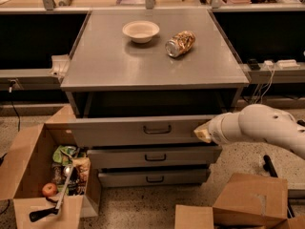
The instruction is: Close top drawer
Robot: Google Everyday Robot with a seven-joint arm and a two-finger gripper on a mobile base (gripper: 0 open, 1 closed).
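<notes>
The top drawer (138, 130) is a wide grey metal drawer with a tall flat front and a small dark wire handle (157, 129) at its centre. It stands pulled out a little from the grey cabinet (119, 66). My gripper (202, 132) is at the right end of the drawer front, touching or almost touching it, at the tip of the white arm (259, 125) that reaches in from the right.
Two shorter grey drawers (155, 156) sit below, also slightly out. A white bowl (140, 31) and a lying can (180, 43) are on the cabinet top. An open cardboard box (40, 180) with items stands at the left, more boxes (248, 204) at the lower right.
</notes>
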